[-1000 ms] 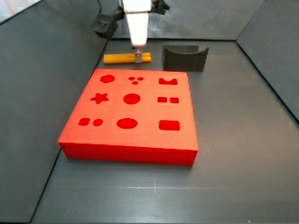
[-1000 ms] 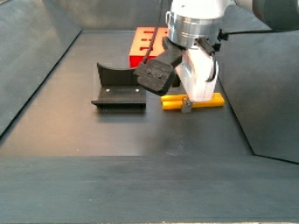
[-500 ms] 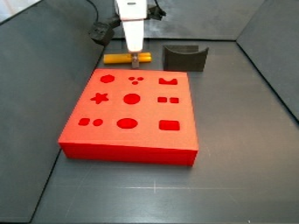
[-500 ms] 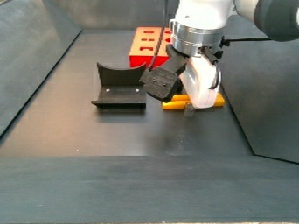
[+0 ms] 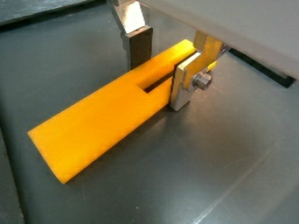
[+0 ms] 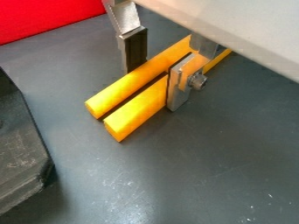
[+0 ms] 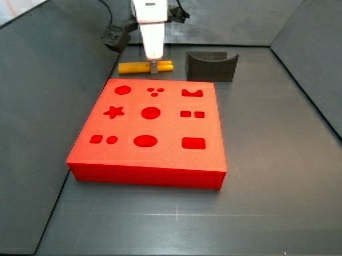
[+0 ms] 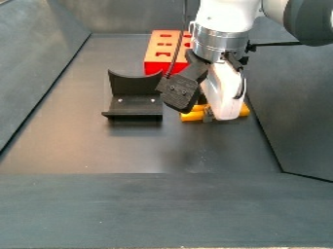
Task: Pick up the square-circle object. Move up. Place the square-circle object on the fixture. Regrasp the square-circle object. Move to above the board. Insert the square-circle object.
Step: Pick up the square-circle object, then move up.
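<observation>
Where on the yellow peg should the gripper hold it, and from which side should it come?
Grip the square-circle object across its narrow width, from above. It lies flat on the floor, its long sides free. The gripper already straddles it there, one finger on each long side.

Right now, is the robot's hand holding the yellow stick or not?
Gripper: down at the floor, fingers on both sides of the square-circle object, which lies flat; whether they are squeezing it yet cannot be told.

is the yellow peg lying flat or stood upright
Lying flat: the peg rests lengthwise on the floor, with the pincer astride it, one finger on each side.
</observation>
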